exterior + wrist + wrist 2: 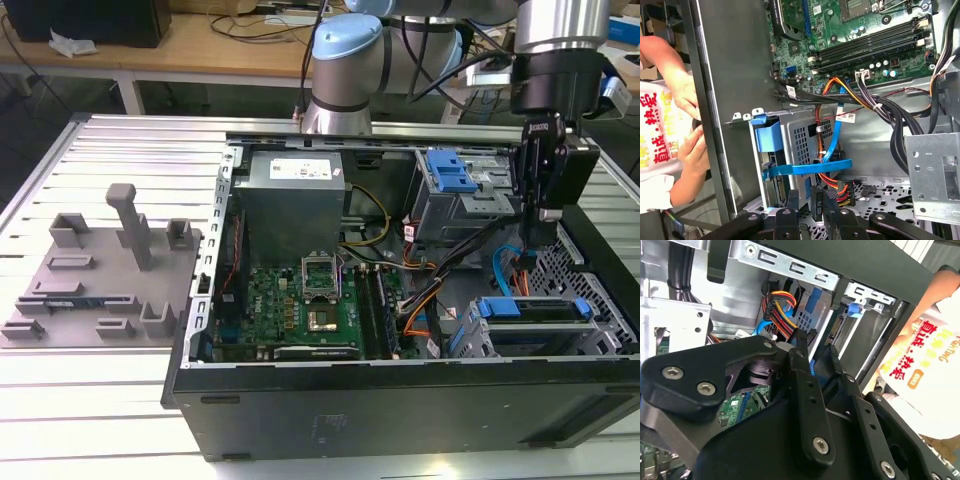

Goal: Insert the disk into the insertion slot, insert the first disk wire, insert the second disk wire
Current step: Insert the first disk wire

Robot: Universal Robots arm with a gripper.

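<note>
The disk (530, 310) in its blue carrier lies inside the insertion slot (470, 338), the grey perforated cage at the case's near corner on the exterior view's right. The first wrist view shows the carrier's blue frame (807, 168) across the cage wall (801, 134). My gripper (540, 238) hangs just above and behind that cage. Its fingers (792, 202) stand close together on a black connector (816, 201), and a blue disk wire (832, 135) runs down toward it. A red, yellow and orange power wire (841, 189) lies right beside the fingers. In the second wrist view my gripper (817, 360) points at the cage's back.
A second cage with a blue latch (450, 172) stands at the back of the case. Black cable bundles (900, 130) and the motherboard (305, 300) lie beside the cage. A person's hands (687, 125) rest outside the case wall. A grey fixture plate (95, 275) sits at the exterior view's left.
</note>
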